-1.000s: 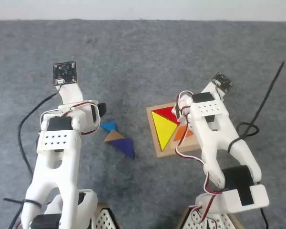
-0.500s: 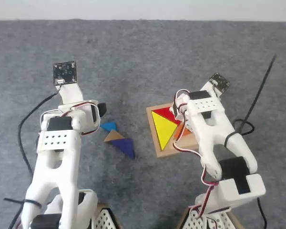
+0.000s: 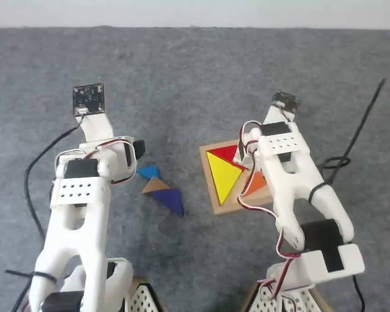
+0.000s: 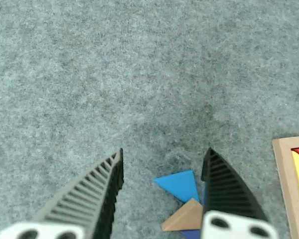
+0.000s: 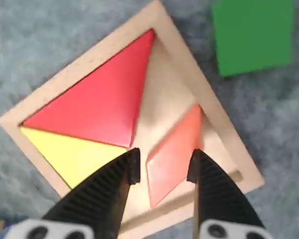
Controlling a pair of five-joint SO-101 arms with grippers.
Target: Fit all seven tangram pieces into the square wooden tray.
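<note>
1. Since the earlier frames the right arm has been swung toward the upper left of the high view, and its wrist camera board is now seen farther up and to the left. The left arm and the loose pieces have been left where they were.
2. The right gripper is held with its fingers apart above the square wooden tray. The tray lies right of centre in the high view, on the grey carpet.
3. The orange piece is seen in the gap between those fingers, lying inside the tray toward its right side. Whether it is touched cannot be told.
4. The red triangle and the yellow triangle are seated in the tray edge to edge. In the high view the red is at the upper part and the yellow along the left side. A strip of bare wood is left between the red triangle and the orange piece.
5. The green square lies on the carpet just outside the tray's rim.
6. The left gripper is held with its fingers spread over the carpet, left of centre in the high view.
7. The blue triangle lies just inside one finger, with the tan triangle at its tip. The dark blue piece follows, the three forming a chain toward the lower right, well apart from the tray.
</note>
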